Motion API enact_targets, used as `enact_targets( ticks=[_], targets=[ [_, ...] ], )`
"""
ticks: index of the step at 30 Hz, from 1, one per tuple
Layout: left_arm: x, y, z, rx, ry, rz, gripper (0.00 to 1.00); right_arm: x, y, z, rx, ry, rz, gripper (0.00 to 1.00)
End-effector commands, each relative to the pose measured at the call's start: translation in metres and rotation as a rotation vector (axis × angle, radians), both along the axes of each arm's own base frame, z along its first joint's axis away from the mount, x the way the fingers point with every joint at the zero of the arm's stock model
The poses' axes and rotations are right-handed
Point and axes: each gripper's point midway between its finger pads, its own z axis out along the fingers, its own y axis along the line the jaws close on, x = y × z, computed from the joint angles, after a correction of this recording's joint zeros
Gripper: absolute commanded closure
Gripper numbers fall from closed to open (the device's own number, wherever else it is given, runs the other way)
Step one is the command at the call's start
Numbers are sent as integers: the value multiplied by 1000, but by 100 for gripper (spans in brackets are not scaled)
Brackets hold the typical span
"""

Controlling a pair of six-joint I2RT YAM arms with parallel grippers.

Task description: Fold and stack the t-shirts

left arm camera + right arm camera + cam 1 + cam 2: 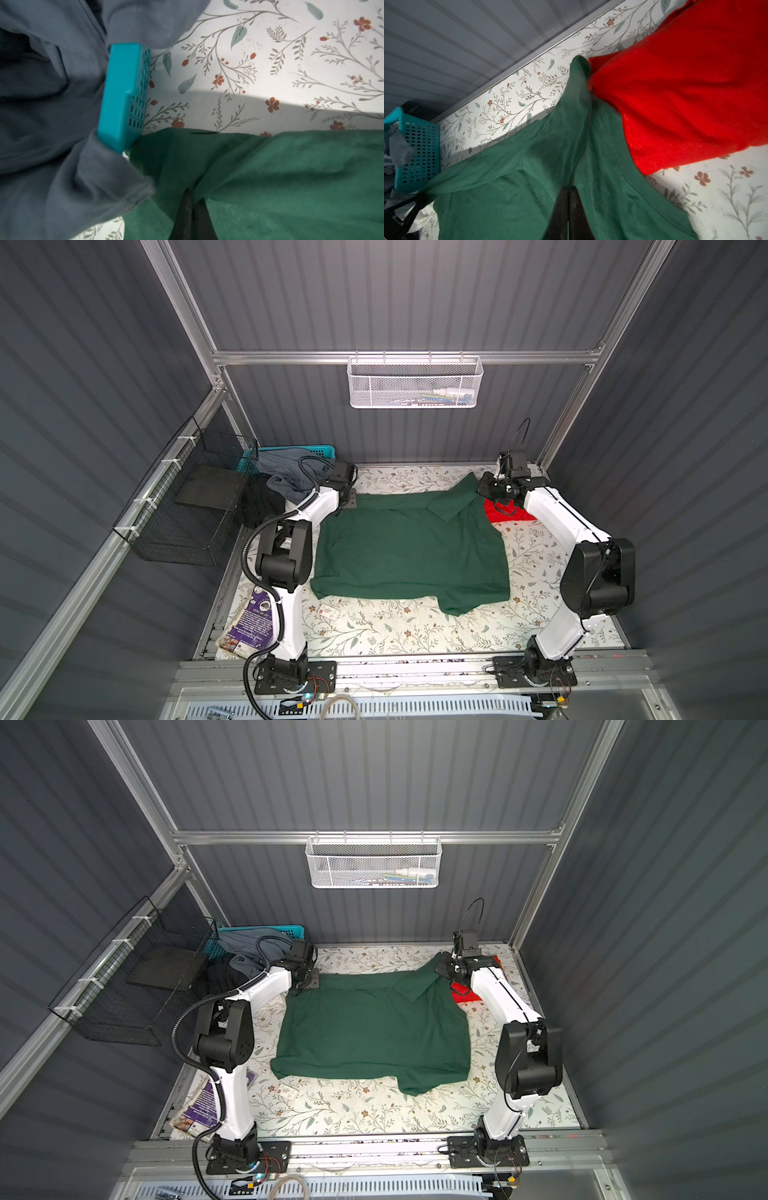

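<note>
A large dark green t-shirt [411, 547] [370, 1027] lies spread across the flowered table in both top views, one sleeve folded over at its far right. My left gripper [351, 502] [309, 982] is at the shirt's far left corner, and in the left wrist view it [193, 193] is shut on a fold of the green cloth [291, 176]. My right gripper [482, 488] [441, 968] [568, 187] is shut on the far right edge, where the green cloth [508, 197] rises in a ridge. A red t-shirt [500, 512] [459, 993] [685, 93] lies beside it, partly under my right arm.
A teal basket [291, 449] [120, 93] [415, 145] with grey clothes [286, 477] [52, 104] spilling out stands at the far left corner, touching the green shirt. A black wire basket [187, 506] hangs on the left wall. A purple booklet [253, 618] and a small card [330, 611] lie near the front.
</note>
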Motion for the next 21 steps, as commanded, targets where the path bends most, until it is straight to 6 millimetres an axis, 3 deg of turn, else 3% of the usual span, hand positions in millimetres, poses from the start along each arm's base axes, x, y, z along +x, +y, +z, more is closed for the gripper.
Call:
enact_targets(
  ticks=[1, 21],
  targets=[
    [-5, 5, 12, -15, -24, 17, 99, -13, -4, 1, -10, 11, -21, 100],
    [-13, 9, 5, 5, -14, 16, 99, -65, -11, -31, -24, 119, -57, 100]
  ],
)
